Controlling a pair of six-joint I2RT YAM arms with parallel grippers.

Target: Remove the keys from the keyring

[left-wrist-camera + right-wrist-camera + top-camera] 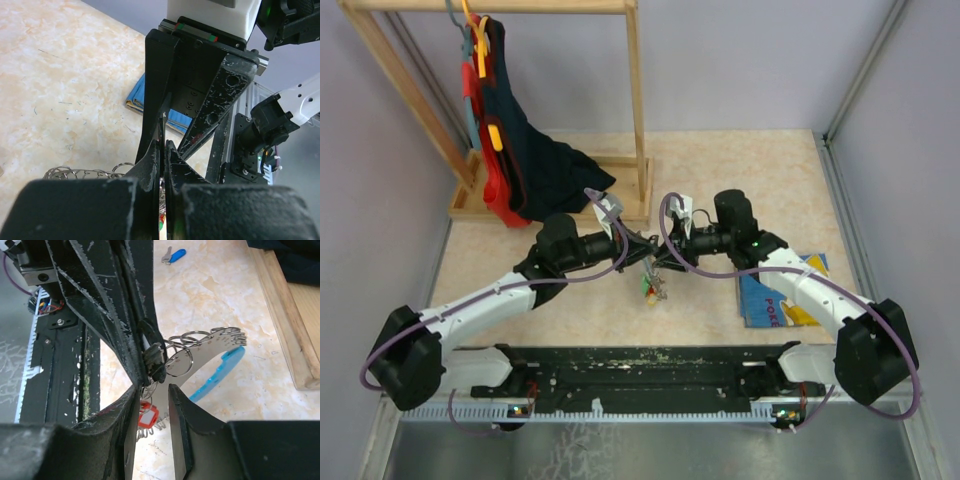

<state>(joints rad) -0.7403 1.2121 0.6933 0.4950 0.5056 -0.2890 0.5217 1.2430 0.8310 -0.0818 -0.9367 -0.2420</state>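
Note:
The keyring hangs above the table between my two grippers, with the keys (652,288) dangling under it, green and red heads showing. My left gripper (164,147) is shut on the keyring, and a silvery sliver shows between its pads. In the right wrist view its black fingertips (155,357) pinch the cluster of silvery rings (182,360). The grey strap with its light-blue patch (220,365) trails off to the right. My right gripper (154,390) stands open just under the rings, a red key head (148,416) beside its left finger. A blue key (176,255) lies loose on the table.
A blue picture book (775,298) lies on the table to the right of the grippers. A wooden clothes rack (620,150) with hanging garments stands at the back left, its base board (280,315) close to the strap. Grey walls close in the table.

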